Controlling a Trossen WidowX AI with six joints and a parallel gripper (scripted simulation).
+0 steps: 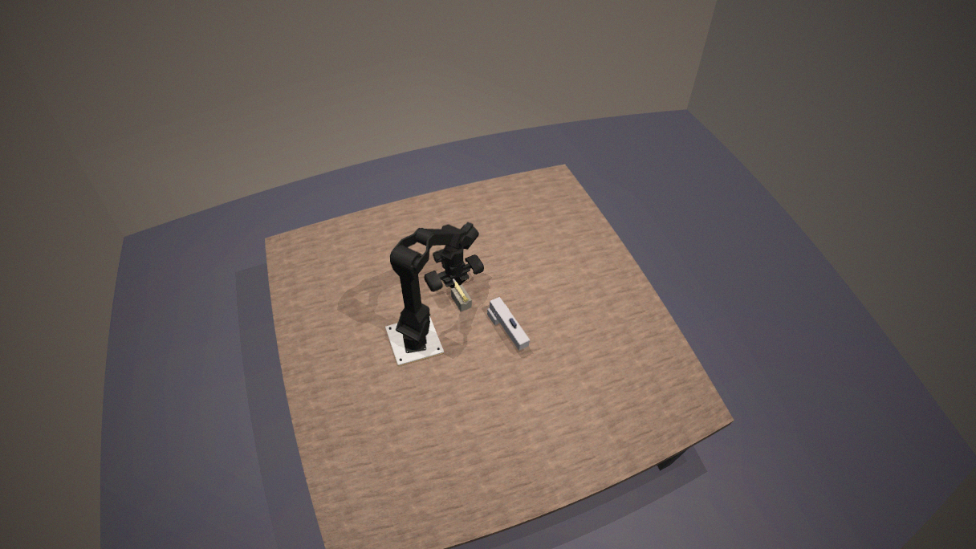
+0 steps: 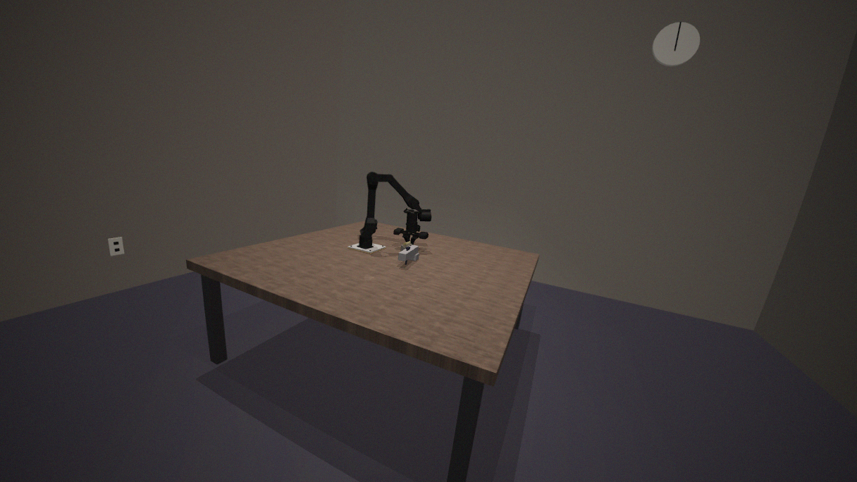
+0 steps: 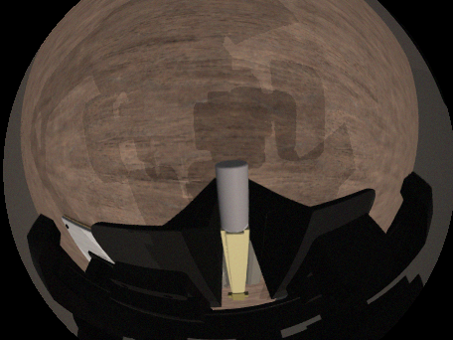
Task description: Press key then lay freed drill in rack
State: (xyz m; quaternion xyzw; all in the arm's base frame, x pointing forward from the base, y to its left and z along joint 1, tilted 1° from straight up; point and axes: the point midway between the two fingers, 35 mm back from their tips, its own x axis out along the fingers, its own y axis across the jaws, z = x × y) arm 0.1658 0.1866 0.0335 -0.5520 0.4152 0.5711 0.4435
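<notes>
My gripper (image 1: 455, 280) (image 2: 409, 241) (image 3: 228, 182) points down and is shut on the drill (image 1: 461, 293) (image 3: 236, 258). The drill has a grey round shank (image 3: 232, 194) between the fingers and a pale yellow body. The yellow body lies lengthwise over the small grey-green rack (image 1: 465, 306) (image 3: 254, 273). Whether it rests fully on the rack floor cannot be told. To the right in the top view is a long pale grey block (image 1: 505, 317) (image 2: 403, 257). A small dark knob (image 1: 513, 322), which looks like the key, sits on its top; no drill shows in it.
The arm's white base plate (image 1: 437, 344) (image 2: 353, 246) (image 3: 81, 238) stands left of the rack on the wooden table (image 1: 546, 409) (image 2: 335, 287). The pale grey block stands close beside the rack. The table's edges are well away from the gripper.
</notes>
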